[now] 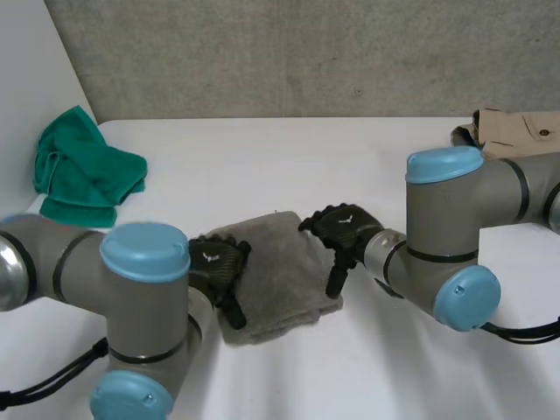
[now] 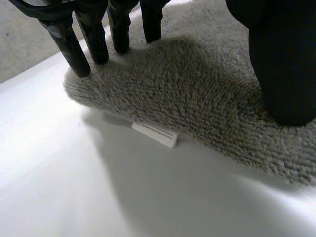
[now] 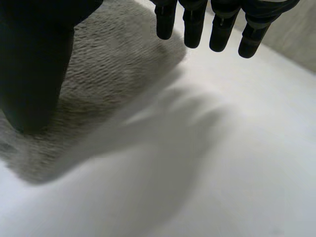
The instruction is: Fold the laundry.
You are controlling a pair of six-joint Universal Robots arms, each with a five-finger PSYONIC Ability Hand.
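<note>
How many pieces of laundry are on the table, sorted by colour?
Grey towel: 1
Green cloth: 1
Beige garment: 1
Total: 3

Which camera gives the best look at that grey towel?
The head view: the whole folded grey towel shows, hands at both sides. The left wrist view gives one edge at the fingertips of the left hand, a white label beneath; the right wrist view gives an edge under the right hand.
</note>
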